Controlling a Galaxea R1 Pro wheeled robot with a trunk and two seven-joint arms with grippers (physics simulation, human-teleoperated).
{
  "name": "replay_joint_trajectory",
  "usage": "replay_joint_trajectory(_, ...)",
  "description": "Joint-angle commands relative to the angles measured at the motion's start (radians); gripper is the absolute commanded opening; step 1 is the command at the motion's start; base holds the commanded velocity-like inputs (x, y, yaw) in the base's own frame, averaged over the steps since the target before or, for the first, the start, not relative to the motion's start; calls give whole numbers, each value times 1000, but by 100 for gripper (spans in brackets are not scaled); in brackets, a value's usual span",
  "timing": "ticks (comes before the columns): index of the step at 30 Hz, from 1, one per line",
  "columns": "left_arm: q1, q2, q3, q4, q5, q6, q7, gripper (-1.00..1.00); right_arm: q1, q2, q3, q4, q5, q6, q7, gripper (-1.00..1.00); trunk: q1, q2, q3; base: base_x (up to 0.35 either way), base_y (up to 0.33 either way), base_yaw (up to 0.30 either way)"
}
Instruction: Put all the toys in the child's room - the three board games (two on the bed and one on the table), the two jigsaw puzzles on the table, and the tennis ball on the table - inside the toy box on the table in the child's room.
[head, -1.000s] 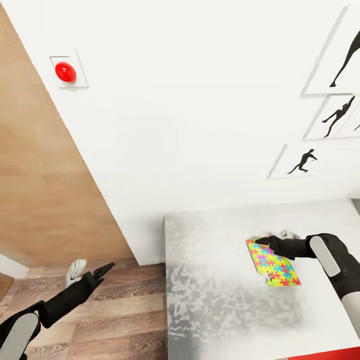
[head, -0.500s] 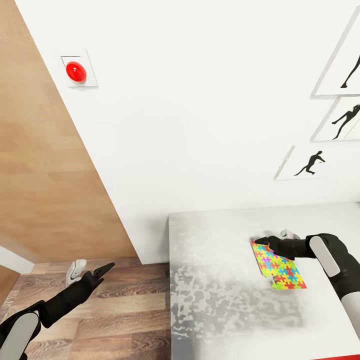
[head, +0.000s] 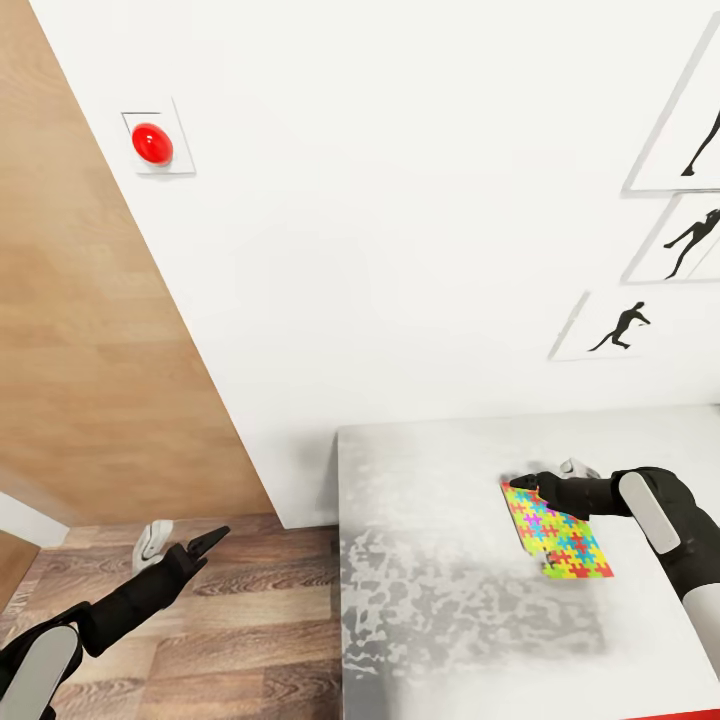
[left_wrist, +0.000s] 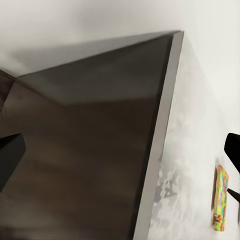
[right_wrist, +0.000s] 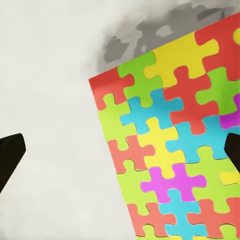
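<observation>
Lying flat: glossy multicoloured jigsaw puzzle (head: 556, 532).

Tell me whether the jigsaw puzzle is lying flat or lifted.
Flat on the table: the jigsaw puzzle lies face up, and the right pincer is open at its far corner.

Looks like a child's room in a home: white wall (head: 400, 200) hung with black player-silhouette pictures (head: 615, 328), wood-plank floor (head: 240, 610), wooden wardrobe door (head: 90, 350), bright jigsaw puzzle (head: 556, 541) on pale grey counter (head: 440, 580).
</observation>
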Motion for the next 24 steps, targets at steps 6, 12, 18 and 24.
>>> replay_joint_trajectory(6,-5,0,0,10,0,6,-4,100,-1,-1,-2,0,12,4,10,100,1,-2,-2,-6,0,1)
replay_joint_trajectory(12,-6,0,0,13,0,6,-4,100,-1,-1,-2,0,11,4,10,100,1,-2,-2,-107,0,0)
replay_joint_trajectory(18,-7,0,0,15,0,6,-4,100,-1,0,-2,0,11,4,10,100,1,-2,-2,-243,0,0)
replay_joint_trajectory(24,-7,-1,0,15,0,6,-5,100,-1,1,-2,0,11,4,10,100,1,-2,-2,-204,0,0)
